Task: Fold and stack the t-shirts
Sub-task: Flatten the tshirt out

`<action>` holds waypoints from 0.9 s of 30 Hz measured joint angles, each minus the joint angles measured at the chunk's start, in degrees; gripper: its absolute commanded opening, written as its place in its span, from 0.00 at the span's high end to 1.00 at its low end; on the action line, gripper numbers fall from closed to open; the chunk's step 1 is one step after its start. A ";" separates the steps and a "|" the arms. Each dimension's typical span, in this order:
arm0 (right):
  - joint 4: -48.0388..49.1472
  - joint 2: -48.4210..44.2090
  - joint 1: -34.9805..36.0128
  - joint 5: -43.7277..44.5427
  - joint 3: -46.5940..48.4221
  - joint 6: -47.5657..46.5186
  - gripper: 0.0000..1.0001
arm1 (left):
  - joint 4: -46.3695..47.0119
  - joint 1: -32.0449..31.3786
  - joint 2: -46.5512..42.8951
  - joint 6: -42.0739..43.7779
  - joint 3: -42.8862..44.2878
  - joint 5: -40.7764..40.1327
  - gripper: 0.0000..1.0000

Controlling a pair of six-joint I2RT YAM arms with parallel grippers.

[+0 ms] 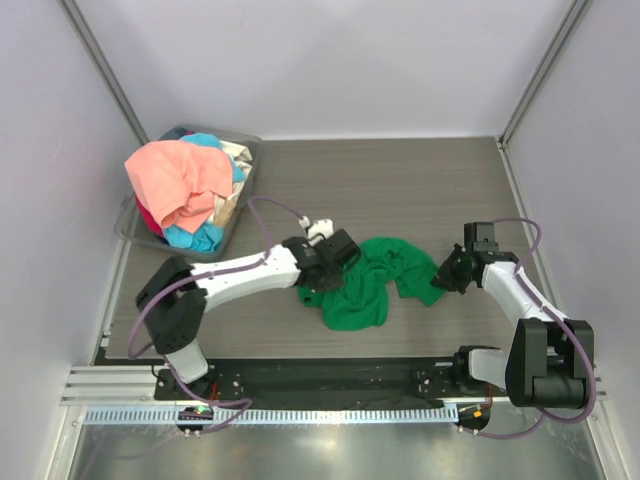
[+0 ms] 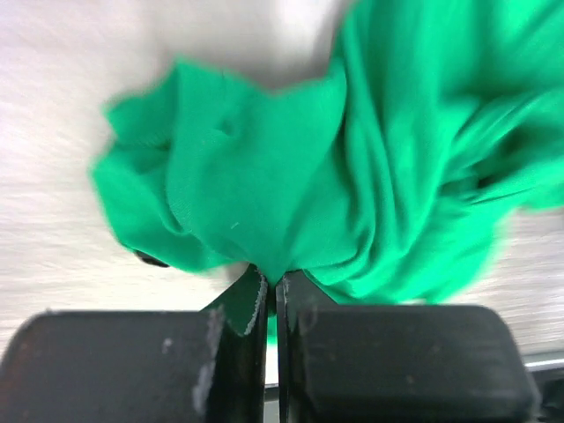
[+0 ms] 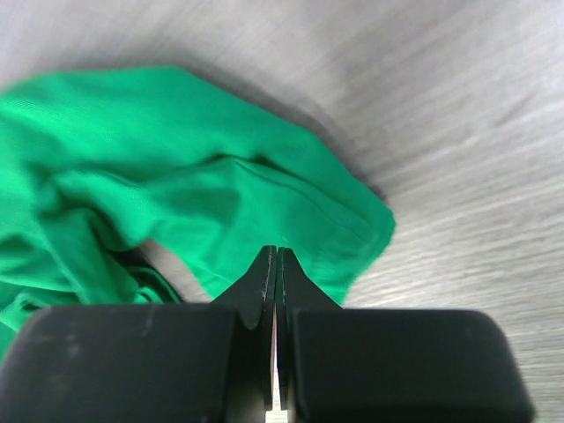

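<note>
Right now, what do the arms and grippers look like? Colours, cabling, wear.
Both the left arm and right arm have white links and black joint housings, each with a thin purple cable looping outside. The left gripper and right gripper are matte black: blocky bodies, wedge fingers tapering to the tips. Whitish scuffs mark the left fingers.

Overhead: I look down from behind, far.
Wrists: close, low over the grey wood-grain worktop [image 1: 400,180].
Shared: crumpled bright green cloth t-shirt [image 1: 365,295].

green t-shirt [image 2: 291,176] blurred, cropped at right edge
</note>
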 measured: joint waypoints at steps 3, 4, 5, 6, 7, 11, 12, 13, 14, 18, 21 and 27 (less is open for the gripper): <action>-0.09 0.09 0.00 0.59 2.32 -0.37 0.99 | -0.96 6.05 -6.23 2.97 0.13 -0.20 1.00; -0.79 0.09 0.00 1.33 3.91 -0.66 0.99 | -1.60 8.81 -8.15 4.33 0.61 -0.24 1.00; -1.22 0.09 -0.02 1.99 5.42 -0.90 0.99 | -2.19 11.34 -9.49 5.57 1.29 -0.35 1.00; -1.60 0.04 -0.02 2.75 7.26 -1.11 0.99 | -2.82 13.70 -10.49 6.51 2.16 -0.50 0.97; -2.23 0.04 -0.11 3.61 9.51 -1.38 0.96 | -3.96 16.50 -11.30 7.80 3.63 -0.76 0.89; -2.29 -0.83 -0.35 6.47 14.78 -2.01 0.33 | -6.08 22.51 -12.74 11.58 6.64 -2.60 0.31; -2.21 -1.29 -0.39 6.69 14.78 -2.16 0.32 | -6.54 22.71 -13.18 11.82 6.38 -2.67 0.27; -2.38 -1.90 -0.39 7.02 14.38 -2.45 0.32 | -6.75 22.60 -13.75 11.93 5.57 -2.38 0.26; -2.49 -2.58 -0.39 7.17 13.53 -2.58 0.32 | -6.97 22.32 -14.29 11.82 4.33 -2.03 0.26; -3.54 -4.83 -0.39 6.69 8.55 -2.56 0.39 | -7.37 20.61 -18.23 10.19 -5.60 -1.03 0.29; -5.01 -6.58 -0.37 4.85 4.94 -2.49 0.42 | -9.14 18.93 -22.10 7.74 -12.68 -0.35 0.36; -5.84 -9.70 0.15 2.49 3.08 -1.62 0.44 | -11.17 16.50 -32.46 1.11 -21.18 -0.15 0.33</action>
